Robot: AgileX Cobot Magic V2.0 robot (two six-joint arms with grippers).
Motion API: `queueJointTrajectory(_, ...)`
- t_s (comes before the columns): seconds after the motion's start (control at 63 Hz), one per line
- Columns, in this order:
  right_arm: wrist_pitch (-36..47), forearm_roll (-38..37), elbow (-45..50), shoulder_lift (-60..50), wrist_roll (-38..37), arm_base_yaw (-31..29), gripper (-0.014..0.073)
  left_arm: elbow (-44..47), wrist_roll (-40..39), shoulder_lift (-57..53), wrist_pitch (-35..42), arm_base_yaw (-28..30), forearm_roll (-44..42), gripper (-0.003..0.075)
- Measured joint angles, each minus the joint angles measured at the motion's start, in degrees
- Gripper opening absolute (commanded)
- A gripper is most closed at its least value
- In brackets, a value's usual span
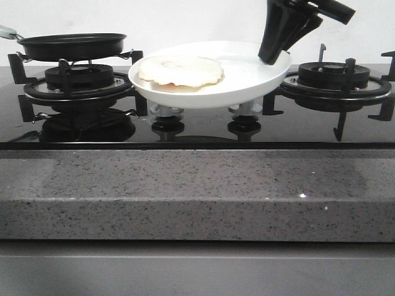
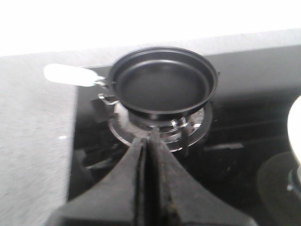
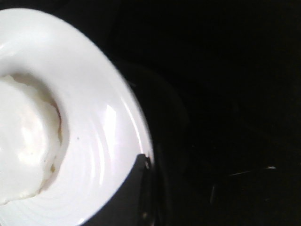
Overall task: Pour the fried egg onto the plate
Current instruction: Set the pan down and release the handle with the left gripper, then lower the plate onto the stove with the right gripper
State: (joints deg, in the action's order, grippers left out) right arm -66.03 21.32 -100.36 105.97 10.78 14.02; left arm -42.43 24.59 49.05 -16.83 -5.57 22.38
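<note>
Nearest the front camera runs a grey speckled stone tabletop (image 1: 197,194), with a black glass gas hob (image 1: 197,132) set behind it. Over the middle of the hob hangs the glossy white round shallow plate (image 1: 247,86), held in the air above two small control knobs (image 1: 167,112). The flat, pale cream-white fried egg (image 1: 180,71) with a wavy edge lies inside the plate, on its left half.

The black right gripper (image 1: 271,55) reaches down onto the plate's right rim. The right wrist view shows one dark finger (image 3: 134,188) laid over the rim, so the jaws are clamped on the plate.

On the left burner (image 1: 77,83) stands a small black round frying pan (image 2: 162,84) with a pale handle (image 2: 68,74); its inside holds nothing. The left gripper (image 2: 149,141) hangs near the pan without touching it, jaws pressed together and gripping nothing. The right burner (image 1: 333,80) carries nothing.
</note>
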Motion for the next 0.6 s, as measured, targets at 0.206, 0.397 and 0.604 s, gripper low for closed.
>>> queueJointTrajectory(0.206, 0.0, 0.0, 0.0, 0.0, 0.0, 0.0, -0.0108, 10.5, 0.0, -13.1, 2.5, -0.1, -0.8, -0.0020)
queueJointTrajectory(0.397, 0.1, 0.0, 0.0, 0.0, 0.0, 0.0, -0.0108, 13.5, 0.0, -20.2, 2.6, -0.1, -0.8, -0.0020)
queueJointTrajectory(0.604, 0.2, 0.0, 0.0, 0.0, 0.0, 0.0, -0.0108, 13.6, 0.0, -21.2, 3.2, -0.1, -0.8, -0.0020)
